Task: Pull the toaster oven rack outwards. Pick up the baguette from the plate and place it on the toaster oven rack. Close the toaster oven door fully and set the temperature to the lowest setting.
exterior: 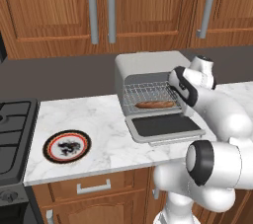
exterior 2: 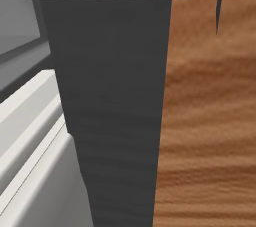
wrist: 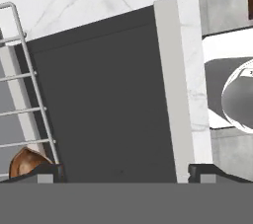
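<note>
The light-grey toaster oven (exterior: 148,65) stands on the marble counter with its door (exterior: 165,125) folded down flat. Its wire rack (exterior: 148,92) sticks out over the door, and the baguette (exterior: 154,104) lies across the rack. The plate (exterior: 66,146) sits bare on the counter to the left. My gripper (exterior: 187,109) hangs at the oven's right front, pointing down over the door. In the hand view the gripper (wrist: 126,173) is open, its fingertips (wrist: 47,172) wide apart above the door's dark glass (wrist: 108,104). The rack (wrist: 29,99) and one baguette end (wrist: 24,164) are at the left. My arm hides the oven's knobs.
A black stove (exterior: 12,134) borders the counter (exterior: 94,119) on the left. Wooden wall cabinets with grey handles (exterior: 111,11) hang above. A dark panel (exterior 2: 115,96) and a wooden surface (exterior 2: 210,121) stand close before the right base camera.
</note>
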